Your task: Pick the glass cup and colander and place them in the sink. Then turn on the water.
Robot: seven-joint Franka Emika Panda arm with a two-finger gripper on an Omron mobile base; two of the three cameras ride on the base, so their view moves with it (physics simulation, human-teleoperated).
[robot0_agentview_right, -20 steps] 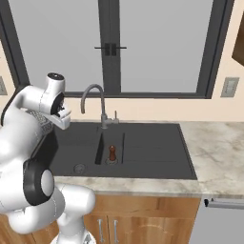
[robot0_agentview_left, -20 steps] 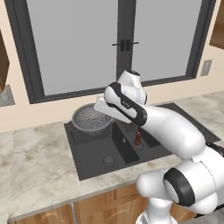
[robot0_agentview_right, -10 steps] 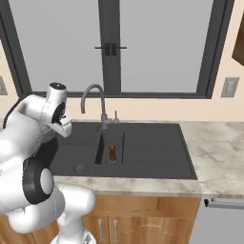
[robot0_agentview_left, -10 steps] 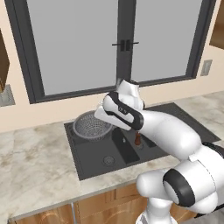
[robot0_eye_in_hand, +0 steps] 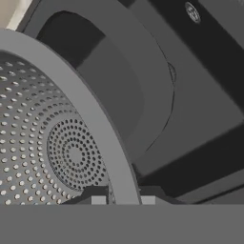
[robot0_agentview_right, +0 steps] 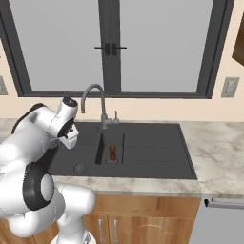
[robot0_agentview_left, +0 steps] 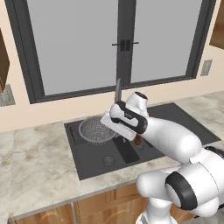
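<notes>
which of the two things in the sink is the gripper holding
The colander, the wide perforated bowl: the gripper pinches its rim. The small brown item stands apart, by the divider.

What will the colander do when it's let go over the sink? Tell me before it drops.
The colander looks like a rigid perforated metal bowl, so it probably keeps its shape. The gripper pinches just its thin rim, a hold that may let it swing. Its flat bottom could slide on the smooth dark sink once released.

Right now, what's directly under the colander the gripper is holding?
Under the colander lies the sink basin's dark floor, with its round drain nearer the front. The floor right beneath the bowl is covered.
</notes>
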